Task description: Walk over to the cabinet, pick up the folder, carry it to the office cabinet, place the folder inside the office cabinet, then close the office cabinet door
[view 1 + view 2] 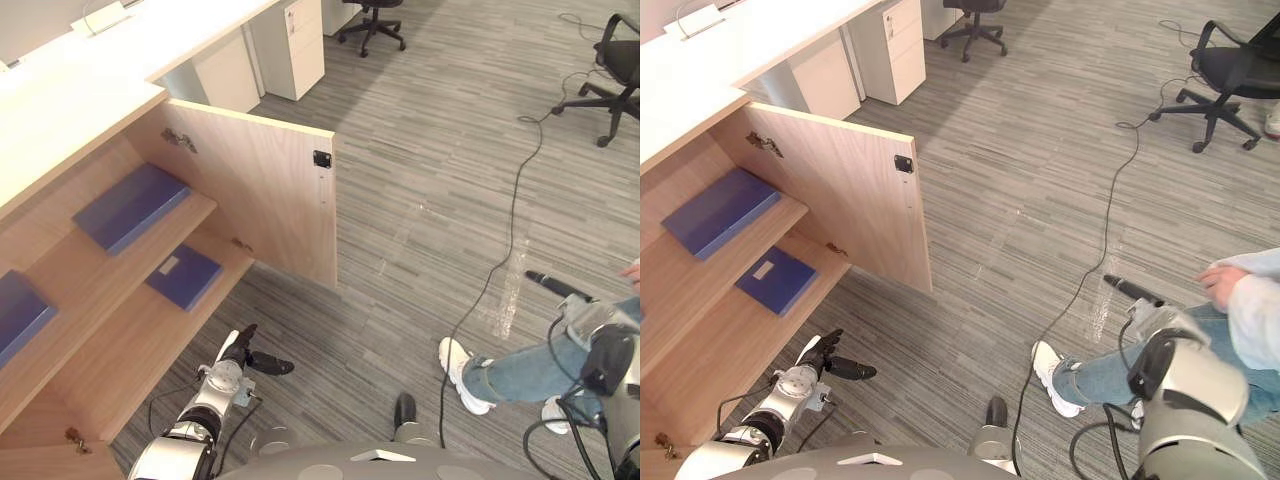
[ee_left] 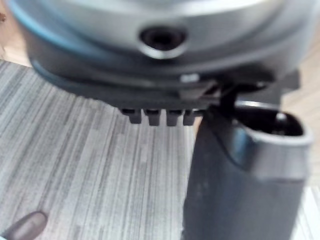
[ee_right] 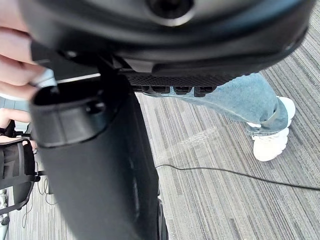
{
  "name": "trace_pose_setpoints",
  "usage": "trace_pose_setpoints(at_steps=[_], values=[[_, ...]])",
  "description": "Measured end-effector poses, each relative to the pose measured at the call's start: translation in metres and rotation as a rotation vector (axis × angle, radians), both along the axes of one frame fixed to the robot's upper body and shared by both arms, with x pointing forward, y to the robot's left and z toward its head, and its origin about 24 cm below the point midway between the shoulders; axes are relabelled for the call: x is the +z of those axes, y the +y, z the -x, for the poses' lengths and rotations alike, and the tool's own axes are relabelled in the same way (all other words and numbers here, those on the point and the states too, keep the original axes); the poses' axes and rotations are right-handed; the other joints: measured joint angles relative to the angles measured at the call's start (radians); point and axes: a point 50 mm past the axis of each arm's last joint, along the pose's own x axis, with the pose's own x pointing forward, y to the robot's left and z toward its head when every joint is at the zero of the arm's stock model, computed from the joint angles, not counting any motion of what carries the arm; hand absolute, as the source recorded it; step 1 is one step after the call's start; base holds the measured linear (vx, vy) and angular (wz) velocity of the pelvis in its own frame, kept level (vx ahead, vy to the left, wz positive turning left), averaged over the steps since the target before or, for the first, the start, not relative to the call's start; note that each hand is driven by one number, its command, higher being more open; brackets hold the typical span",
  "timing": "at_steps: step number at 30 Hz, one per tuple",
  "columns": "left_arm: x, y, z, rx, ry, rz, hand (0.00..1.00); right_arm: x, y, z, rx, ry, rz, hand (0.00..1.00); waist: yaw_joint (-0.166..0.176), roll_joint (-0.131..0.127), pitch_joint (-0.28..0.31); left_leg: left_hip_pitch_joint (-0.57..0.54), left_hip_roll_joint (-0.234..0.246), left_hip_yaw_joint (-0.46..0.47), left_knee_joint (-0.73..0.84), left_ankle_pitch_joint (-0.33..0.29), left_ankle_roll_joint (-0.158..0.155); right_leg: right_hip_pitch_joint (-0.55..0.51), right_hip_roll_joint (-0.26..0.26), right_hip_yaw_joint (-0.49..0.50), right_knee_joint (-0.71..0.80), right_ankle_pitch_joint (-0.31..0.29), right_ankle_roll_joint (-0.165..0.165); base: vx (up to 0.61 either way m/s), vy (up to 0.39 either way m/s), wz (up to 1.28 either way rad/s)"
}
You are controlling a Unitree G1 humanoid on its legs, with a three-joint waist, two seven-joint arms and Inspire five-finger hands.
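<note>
The wooden cabinet stands at the left with its door [image 1: 270,190] swung wide open. Inside lie blue folders: one [image 1: 130,205] on the upper shelf, one with a white label [image 1: 185,275] on the lower shelf, and a third [image 1: 15,315] at the far left edge. My left hand [image 1: 240,350] hangs open over the floor, just in front of the lower shelf, holding nothing. Its thumb [image 2: 245,185] shows in the left wrist view. My right hand [image 1: 1128,289] is low on the right, away from the cabinet, its fingers straight and empty.
A person sits close on my right: a leg in jeans [image 1: 530,365], white shoes [image 1: 458,372] and a hand [image 1: 1220,283] near my right hand. A black cable [image 1: 515,200] runs across the carpet. Office chairs [image 1: 620,60] and a white drawer unit [image 1: 300,40] stand farther off.
</note>
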Motion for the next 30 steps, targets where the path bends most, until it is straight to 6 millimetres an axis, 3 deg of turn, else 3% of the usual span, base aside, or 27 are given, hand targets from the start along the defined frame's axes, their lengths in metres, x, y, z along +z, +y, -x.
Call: trace_pose_setpoints(at_steps=[2,5,6,8,9,11,13,15,17,19,21,22,24,26,28,30], values=[[0.006,0.007,-0.009,-0.013,-0.014,-0.015,1.00,0.025,-0.011,-0.007,-0.004,-0.044,0.042,1.00,-0.008,0.022,0.028,-0.007,0.001,-0.041,0.014,0.000,0.000,0.014,0.004,-0.015,0.001,-0.001,-0.001,-0.08,-0.022,0.23],[0.036,0.015,-0.051,-0.104,-0.123,-0.091,1.00,0.084,-0.022,-0.033,0.041,-0.185,0.186,1.00,-0.006,0.053,0.043,-0.033,0.001,-0.101,0.020,0.016,0.003,0.015,0.010,-0.046,0.006,-0.006,-0.010,-0.12,-0.036,0.33],[0.052,0.015,-0.071,-0.127,-0.187,-0.110,1.00,0.105,-0.018,-0.047,0.064,-0.274,0.230,1.00,-0.001,0.054,0.045,-0.035,0.001,-0.119,0.013,0.031,0.004,0.016,0.016,-0.048,0.006,-0.012,-0.021,-0.12,-0.065,0.25],[0.072,0.012,-0.093,-0.131,-0.272,-0.099,1.00,0.129,-0.008,-0.066,0.108,-0.356,0.271,1.00,0.007,0.057,0.046,-0.042,0.005,-0.159,0.014,0.044,0.007,0.017,0.029,-0.046,0.003,-0.015,-0.029,-0.11,-0.092,0.12],[0.090,0.005,-0.110,-0.135,-0.353,-0.078,1.00,0.146,0.005,-0.082,0.156,-0.417,0.294,1.00,0.024,0.047,0.053,-0.063,0.018,-0.200,0.052,0.048,0.008,0.015,0.047,-0.042,0.004,-0.020,-0.039,-0.11,-0.095,-0.02],[0.102,0.001,-0.120,-0.132,-0.407,-0.062,1.00,0.152,0.023,-0.098,0.214,-0.460,0.317,1.00,0.052,0.044,0.060,-0.082,0.035,-0.237,0.117,0.051,0.013,0.015,0.072,-0.015,0.005,-0.021,-0.046,-0.09,-0.092,-0.36],[0.096,-0.002,-0.115,-0.074,-0.415,-0.001,1.00,0.145,0.058,-0.121,0.337,-0.467,0.333,1.00,0.081,0.017,0.079,-0.114,0.045,-0.257,0.240,0.086,0.068,0.020,0.095,0.042,0.003,-0.022,-0.053,-0.06,-0.082,-0.66],[0.080,0.001,-0.100,-0.018,-0.359,0.031,1.00,0.129,0.081,-0.130,0.450,-0.428,0.381,1.00,0.085,0.003,0.089,-0.128,0.043,-0.254,0.291,0.128,0.115,0.033,0.101,0.081,-0.008,-0.022,-0.056,0.01,-0.065,-0.44],[0.063,0.005,-0.082,0.035,-0.289,0.049,1.00,0.104,0.097,-0.129,0.562,-0.388,0.429,1.00,0.084,0.002,0.091,-0.129,0.043,-0.249,0.302,0.162,0.103,0.037,0.101,0.094,-0.010,-0.023,-0.067,0.05,-0.071,-0.17],[0.051,0.012,-0.067,0.075,-0.244,0.052,1.00,0.063,0.103,-0.116,0.646,-0.308,0.426,1.00,0.082,0.003,0.092,-0.124,0.044,-0.244,0.291,0.201,0.070,0.048,0.098,0.091,-0.012,-0.025,-0.082,0.10,-0.067,0.08],[0.040,0.023,-0.049,0.139,-0.210,0.060,1.00,-0.003,0.097,-0.078,0.700,-0.110,0.350,1.00,0.080,0.005,0.092,-0.104,0.050,-0.240,0.234,0.234,0.029,0.070,0.095,0.058,-0.014,-0.034,-0.096,0.13,-0.071,0.36],[0.036,0.026,-0.043,0.158,-0.200,0.062,1.00,-0.018,0.094,-0.066,0.709,-0.048,0.331,1.00,0.079,0.008,0.091,-0.096,0.052,-0.239,0.212,0.237,0.026,0.074,0.096,0.047,-0.014,-0.038,-0.100,0.19,-0.110,0.51],[0.023,0.037,-0.018,0.221,-0.145,0.072,1.00,-0.059,0.078,-0.023,0.674,0.153,0.238,1.00,0.068,0.022,0.089,-0.080,0.054,-0.239,0.126,0.252,0.000,0.073,0.096,0.004,-0.014,-0.048,-0.113,0.18,-0.096,0.51],[0.012,0.047,0.007,0.276,-0.092,0.078,1.00,-0.071,0.066,-0.002,0.592,0.210,0.174,1.00,0.059,0.030,0.087,-0.070,0.054,-0.239,0.076,0.262,-0.015,0.075,0.098,-0.023,-0.014,-0.055,-0.116,0.11,-0.059,0.47],[0.001,0.053,0.033,0.320,-0.023,0.077,1.00,-0.065,0.044,0.011,0.468,0.187,0.137,1.00,0.054,0.038,0.085,-0.066,0.056,-0.242,0.048,0.263,-0.017,0.087,0.101,-0.054,-0.014,-0.062,-0.116,0.06,-0.058,0.55],[-0.007,0.062,0.059,0.391,0.025,0.087,1.00,-0.035,0.007,0.019,0.316,0.121,0.190,1.00,0.066,0.049,0.078,-0.066,0.057,-0.244,0.018,0.261,-0.020,0.098,0.102,-0.095,-0.015,-0.069,-0.114,-0.01,-0.035,0.60]])
